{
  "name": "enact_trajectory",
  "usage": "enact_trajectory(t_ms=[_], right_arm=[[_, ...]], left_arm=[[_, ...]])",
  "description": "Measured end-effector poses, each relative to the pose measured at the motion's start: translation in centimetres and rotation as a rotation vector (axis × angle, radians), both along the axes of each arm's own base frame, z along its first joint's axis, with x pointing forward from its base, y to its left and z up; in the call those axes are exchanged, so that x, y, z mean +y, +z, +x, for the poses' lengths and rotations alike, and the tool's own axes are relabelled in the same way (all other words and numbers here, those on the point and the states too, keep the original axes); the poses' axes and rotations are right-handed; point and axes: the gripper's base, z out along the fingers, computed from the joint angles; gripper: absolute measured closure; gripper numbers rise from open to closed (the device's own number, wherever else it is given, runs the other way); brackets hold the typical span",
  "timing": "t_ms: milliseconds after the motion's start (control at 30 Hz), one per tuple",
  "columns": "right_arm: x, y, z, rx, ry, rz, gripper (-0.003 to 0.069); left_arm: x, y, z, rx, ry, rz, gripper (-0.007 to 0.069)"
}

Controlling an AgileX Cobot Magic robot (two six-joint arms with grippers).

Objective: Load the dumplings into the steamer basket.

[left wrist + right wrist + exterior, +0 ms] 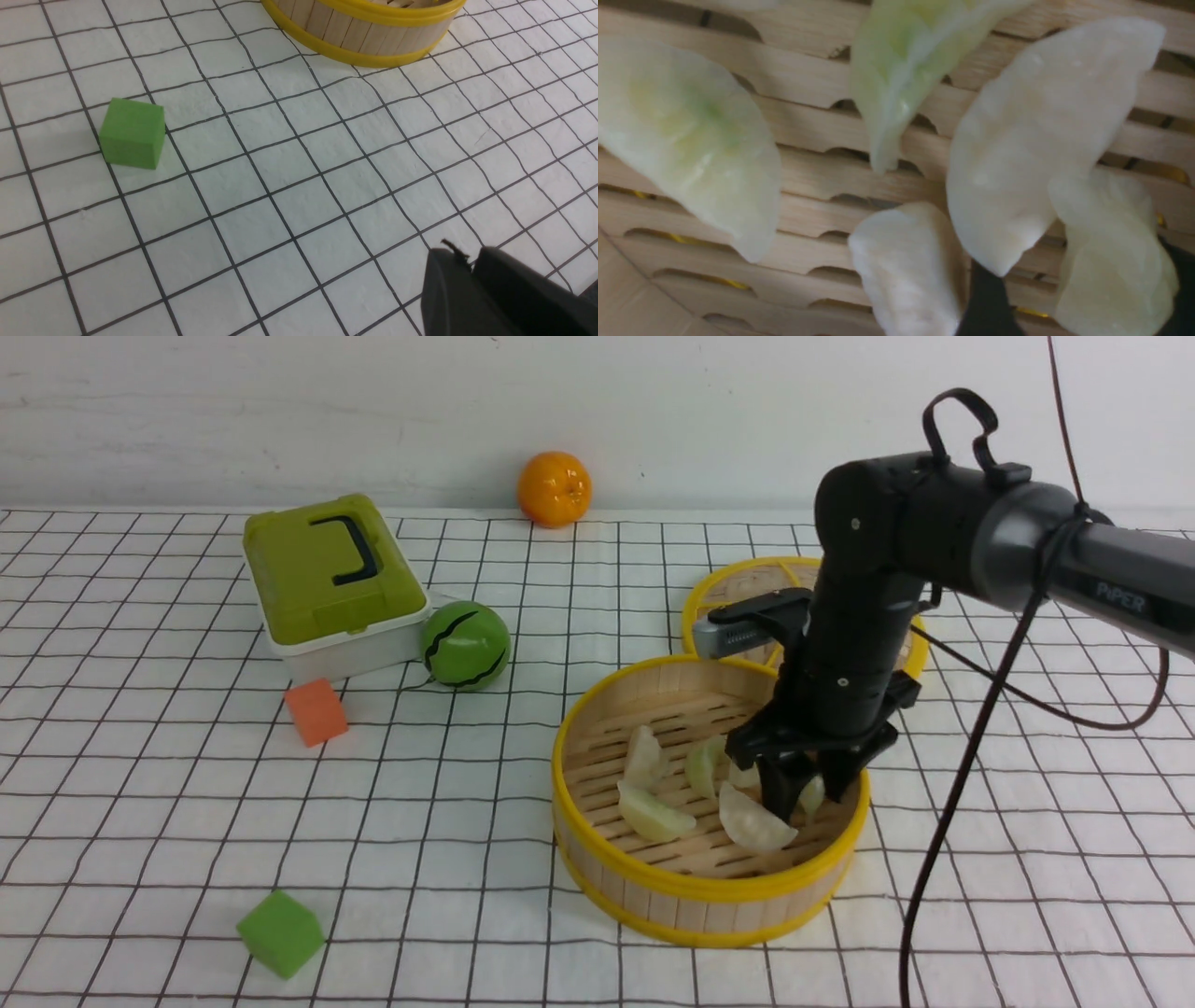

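The steamer basket (691,887) stands right of centre on the checked cloth, and several pale dumplings (653,817) lie on its slatted floor (808,116). My right gripper (809,791) reaches down inside the basket, open. One dumpling (1111,266) lies between its black fingers (985,303), with a gap on one side. Other dumplings (691,135) are spread close around it. My left gripper (472,261) hovers over bare cloth near the basket's outer wall (373,28), shut with nothing in it. It does not show in the front view.
A flat yellow-rimmed lid (747,579) lies behind the basket, partly hidden by the right arm. A green box (327,579), a green striped ball (465,644) and an orange cube (316,711) sit at the left. An orange (555,488) is by the wall. A green cube (280,933) (132,133) lies front left.
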Motion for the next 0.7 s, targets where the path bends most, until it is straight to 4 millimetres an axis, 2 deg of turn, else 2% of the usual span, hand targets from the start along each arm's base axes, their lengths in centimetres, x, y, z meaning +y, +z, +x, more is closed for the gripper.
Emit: enact_trajectory(t_ms=[100, 200, 333, 467, 533, 567, 600, 633, 667, 700], right_arm=[[0.4, 1.7, -0.3, -0.019, -0.013, 0.063, 0.0160], [0.4, 3.7, -0.8, -0.051, -0.017, 0.100, 0.0149], [-0.2, 8.5, -2.4, -0.154, -0.009, 0.142, 0.0166], [-1.4, 13.2, -5.5, -0.255, 0.025, 0.174, 0.0253], [-1.9, 14.1, -6.7, -0.272, 0.038, 0.177, 0.0291], [-2.5, 15.0, -8.3, -0.288, 0.054, 0.179, 0.0350], [-2.7, 15.2, -8.7, -0.290, 0.059, 0.179, 0.0366], [-3.3, 15.7, -10.5, -0.297, 0.077, 0.176, 0.0431], [-3.4, 15.5, -10.5, -0.290, 0.078, 0.173, 0.0431], [-3.8, 15.6, -11.7, -0.289, 0.091, 0.170, 0.0473]], left_arm=[[0.0, 0.0, 0.0, 0.000, 0.000, 0.000, 0.0551], [0.0, 0.0, 0.0, 0.000, 0.000, 0.000, 0.0551], [0.0, 0.0, 0.0, -0.003, 0.002, 0.004, 0.0550], [0.1, 0.0, 0.0, -0.004, 0.003, 0.007, 0.0547], [0.1, 0.0, 0.0, -0.004, 0.003, 0.007, 0.0545], [0.1, 0.0, 0.0, -0.005, 0.003, 0.008, 0.0544], [0.1, 0.0, 0.0, -0.005, 0.003, 0.008, 0.0543], [0.1, 0.0, 0.0, -0.005, 0.004, 0.008, 0.0542], [0.1, 0.0, 0.0, -0.005, 0.004, 0.008, 0.0542], [0.1, 0.0, 0.0, -0.005, 0.004, 0.008, 0.0541]])
